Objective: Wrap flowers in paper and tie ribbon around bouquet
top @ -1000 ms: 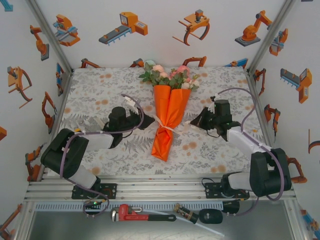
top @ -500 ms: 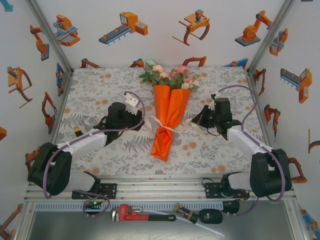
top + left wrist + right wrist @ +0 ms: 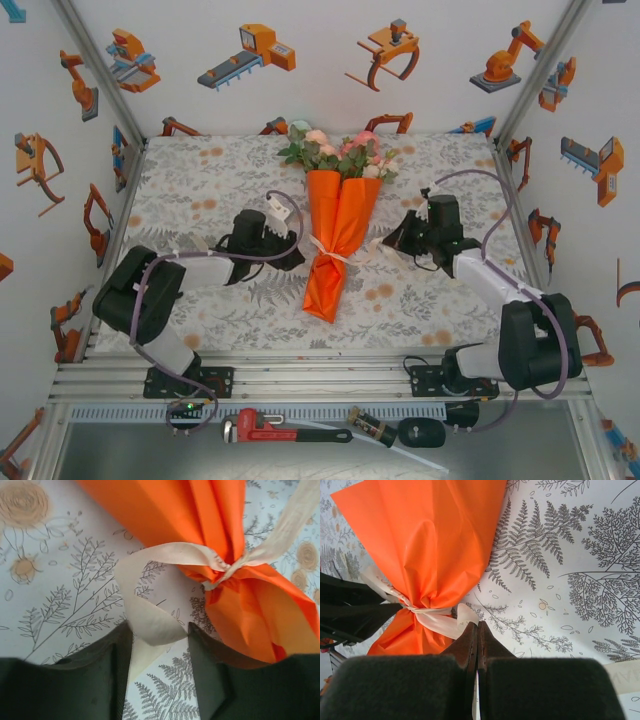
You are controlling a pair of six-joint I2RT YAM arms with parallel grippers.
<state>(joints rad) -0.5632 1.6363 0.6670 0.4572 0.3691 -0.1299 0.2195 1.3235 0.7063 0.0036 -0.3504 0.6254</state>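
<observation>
**Uneven pull could loosen the knot**

Right gripper (image 3: 477, 624) is clamped shut on one ribbon (image 3: 165, 554) tail. Left gripper (image 3: 160, 627) stands open around the other, perhaps not touching it. A lopsided tug could drag the bouquet (image 3: 337, 235) or slacken the knot. It lies between the grippers, tip near, orange paper (image 3: 440, 540) cinched low, flowers (image 3: 340, 152) far.

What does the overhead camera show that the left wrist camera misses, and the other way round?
Overhead extra: the flowers topping the bouquet, the left arm and right arm flanking it, and a red wrench on the near ledge. Left wrist extra: a close look at the ribbon curling from its knot down between that arm's jaws, which stand apart. Shared: the orange paper, the ribbon tied around its waist, and the printed tablecloth.
</observation>
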